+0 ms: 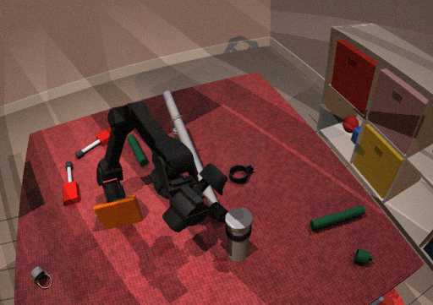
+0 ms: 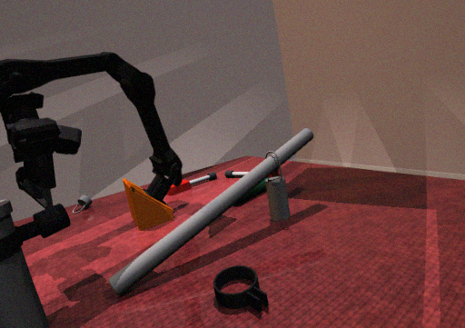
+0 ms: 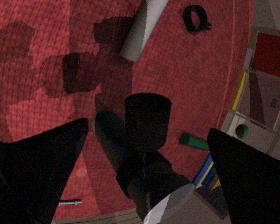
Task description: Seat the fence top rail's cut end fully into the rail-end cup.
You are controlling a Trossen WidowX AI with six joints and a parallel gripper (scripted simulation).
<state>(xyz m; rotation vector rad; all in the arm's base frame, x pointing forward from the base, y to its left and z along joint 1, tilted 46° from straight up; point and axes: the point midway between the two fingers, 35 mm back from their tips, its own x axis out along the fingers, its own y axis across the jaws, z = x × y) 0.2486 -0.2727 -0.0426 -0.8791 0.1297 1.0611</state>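
The pale rail (image 1: pixel 183 133) (image 2: pixel 204 221) (image 3: pixel 142 35) passes through the ring of the loop cap on the small post (image 2: pixel 278 203) and slopes down. Its lower end appears to rest on the red mat, apart from and below the cup. The black rail-end cup (image 1: pixel 218 212) (image 2: pixel 52 220) (image 3: pixel 147 122) hangs beside the big post (image 1: pixel 238 250) (image 2: pixel 18 292) on the dark brace band (image 1: pixel 239 237), near the post cap (image 1: pixel 238 217). My gripper (image 3: pixel 150 130) is wide open and empty above the cup, which shows between the fingers in the wrist view. Contact with it cannot be told.
A black ring clamp (image 1: pixel 239 181) (image 2: pixel 236 299) lies right of the rail. An orange wedge (image 1: pixel 120 214) (image 2: pixel 150 212) stands by the arm's base. Green rods (image 1: pixel 337 218) (image 1: pixel 137 150), a green cap (image 1: pixel 362 257) and red-headed pieces (image 1: pixel 71 191) (image 1: pixel 102 137) lie around. A shelf stands right.
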